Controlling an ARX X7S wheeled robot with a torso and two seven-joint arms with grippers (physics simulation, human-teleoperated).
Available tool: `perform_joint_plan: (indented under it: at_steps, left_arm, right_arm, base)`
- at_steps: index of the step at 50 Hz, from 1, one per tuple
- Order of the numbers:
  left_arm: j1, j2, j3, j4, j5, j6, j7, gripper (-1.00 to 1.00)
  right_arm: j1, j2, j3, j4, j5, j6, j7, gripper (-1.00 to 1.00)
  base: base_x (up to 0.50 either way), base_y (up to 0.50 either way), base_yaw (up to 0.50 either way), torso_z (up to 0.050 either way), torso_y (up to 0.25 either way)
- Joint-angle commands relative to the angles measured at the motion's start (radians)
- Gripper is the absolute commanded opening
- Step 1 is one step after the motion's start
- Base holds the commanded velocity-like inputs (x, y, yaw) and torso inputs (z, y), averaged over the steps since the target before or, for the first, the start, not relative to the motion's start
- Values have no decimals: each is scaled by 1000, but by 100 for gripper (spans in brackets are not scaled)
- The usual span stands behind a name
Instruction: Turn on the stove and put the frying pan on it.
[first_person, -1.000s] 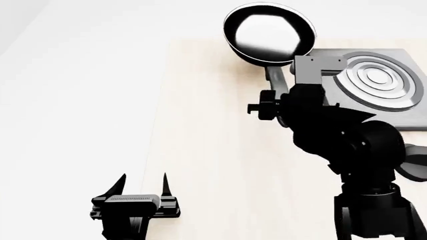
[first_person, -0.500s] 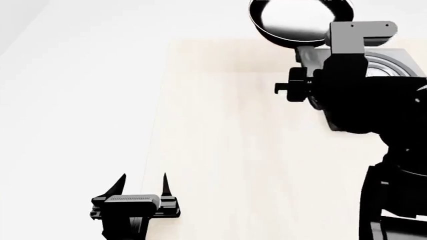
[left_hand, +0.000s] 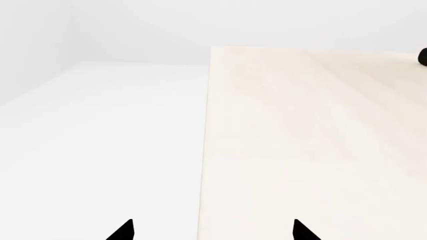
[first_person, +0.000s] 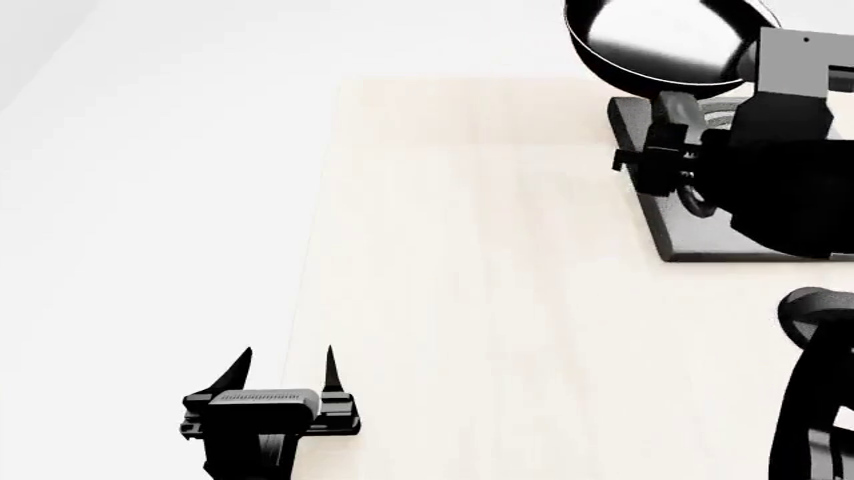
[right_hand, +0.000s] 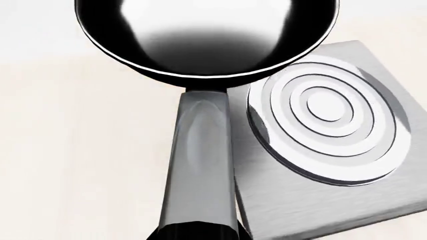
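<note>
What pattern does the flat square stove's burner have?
Raised concentric rings, pale grey, on the stove; clearest in the right wrist view.

One frying pan (right_hand: 200, 35), one stove (right_hand: 320, 135), one table (first_person: 481, 300), two hands: left hand (first_person: 287, 368), right hand (first_person: 667, 150).

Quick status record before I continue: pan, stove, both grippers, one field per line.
frying pan: lifted, held by its handle, beside the burner and not yet centred over it
stove: flat on the table, ring burner bare
stove knob: not visible in any view
right gripper: shut on the pan handle
left gripper: open, empty, low at the table's left edge
</note>
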Motion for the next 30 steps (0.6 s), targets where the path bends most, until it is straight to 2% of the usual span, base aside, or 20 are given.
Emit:
perform_joint_plan:
  at_steps: [1,30]
  left_arm:
    - [9,-4,3,-32,-2,-27,-11,100]
    - [9,-7,9,-32,-4,-24,-18,100]
  right_arm:
    - [-2,48,71,-12,31,-15,37,-100]
    - [-151,144,155,-54,96,-68,79,-100]
  base:
    - [0,0,0,0,0]
    - [0,0,0,0,1]
